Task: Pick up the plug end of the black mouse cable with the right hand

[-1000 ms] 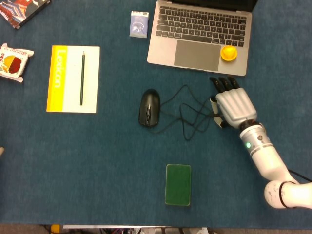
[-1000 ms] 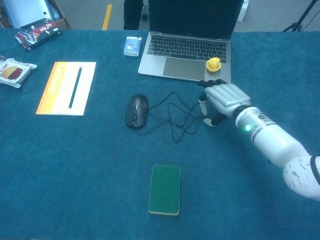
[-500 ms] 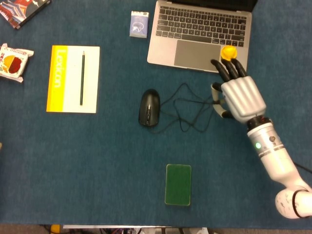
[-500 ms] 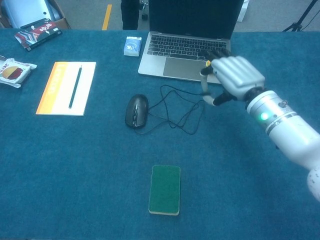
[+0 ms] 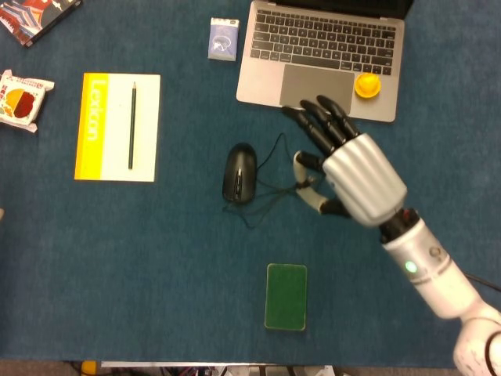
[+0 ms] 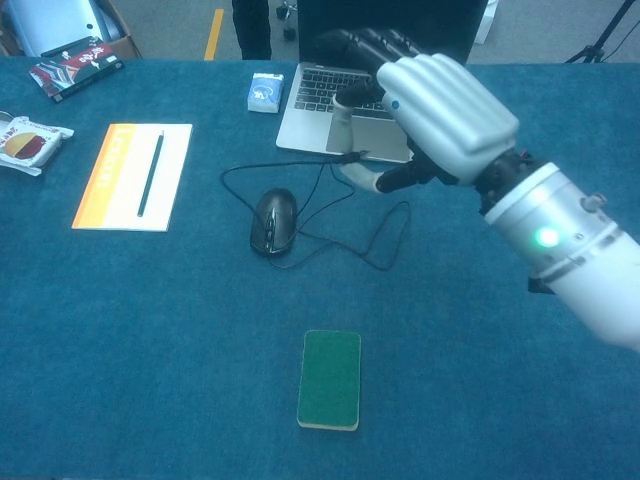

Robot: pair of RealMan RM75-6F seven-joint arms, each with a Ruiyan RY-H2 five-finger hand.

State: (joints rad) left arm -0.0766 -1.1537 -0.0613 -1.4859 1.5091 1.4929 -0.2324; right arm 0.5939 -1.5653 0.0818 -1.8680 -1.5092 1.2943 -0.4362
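The black mouse (image 5: 239, 172) (image 6: 273, 222) lies on the blue table mat in front of the laptop. Its black cable (image 5: 270, 188) (image 6: 385, 240) loops on the mat to the mouse's right and climbs to my right hand (image 5: 352, 174) (image 6: 440, 105). That hand is lifted well above the mat, to the right of the mouse, and pinches the plug end (image 6: 352, 156) between thumb and a finger while the other fingers stretch toward the laptop. In the head view the plug itself is mostly hidden under the hand. Of my left hand only a fingertip shows, at the left edge of the head view.
An open laptop (image 5: 258, 78) (image 6: 310, 135) stands behind the mouse, with a small yellow object (image 5: 367, 84) on its palm rest. A green block (image 5: 286, 296) (image 6: 330, 379) lies near the front edge. A yellow book with a pencil (image 5: 117, 125) (image 6: 130, 175) lies at left, and a small box (image 5: 222, 38) beside the laptop.
My right hand has risen from the mat and swung left toward the mouse, taking the plug end with it. The cable loops have been pulled up and drawn closer to the mouse.
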